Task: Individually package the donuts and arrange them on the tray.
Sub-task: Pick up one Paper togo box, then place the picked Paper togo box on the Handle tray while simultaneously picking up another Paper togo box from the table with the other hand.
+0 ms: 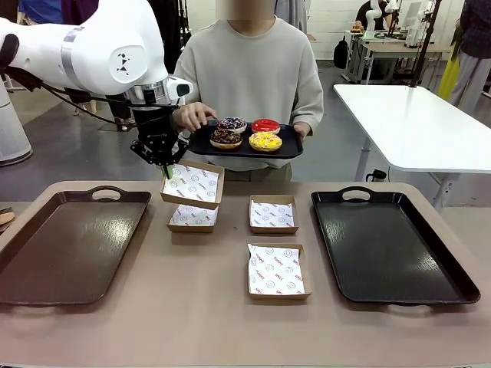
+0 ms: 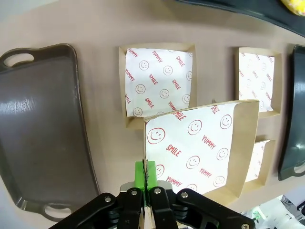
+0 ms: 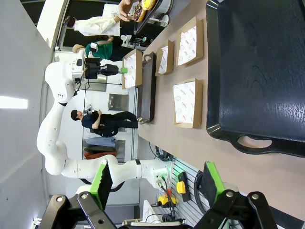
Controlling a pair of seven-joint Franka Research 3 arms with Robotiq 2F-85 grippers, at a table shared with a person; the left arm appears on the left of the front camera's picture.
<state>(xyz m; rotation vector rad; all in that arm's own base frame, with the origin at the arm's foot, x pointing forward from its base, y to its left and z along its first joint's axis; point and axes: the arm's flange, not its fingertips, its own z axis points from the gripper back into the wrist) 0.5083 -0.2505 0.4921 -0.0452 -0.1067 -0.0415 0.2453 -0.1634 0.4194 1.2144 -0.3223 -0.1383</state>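
A person across the table holds a black serving tray (image 1: 288, 150) with four donuts: dark chocolate (image 1: 225, 138), purple-dark with sprinkles (image 1: 232, 123), red (image 1: 266, 126) and yellow (image 1: 265, 142). My left gripper (image 1: 166, 170) is shut on the left edge of a paper-lined cardboard box (image 1: 192, 184), which hangs tilted above the table just below the person's tray. In the left wrist view the green pads (image 2: 141, 172) pinch that box (image 2: 195, 148) at its wall. My right gripper (image 3: 157, 183) stands open and holds nothing, off the table's right end.
Three more lined boxes lie on the table: one (image 1: 192, 218) under the held box, one (image 1: 272, 214) at centre and one (image 1: 278, 270) nearer me. A brown tray (image 1: 69, 241) lies at left, a black tray (image 1: 387, 245) at right.
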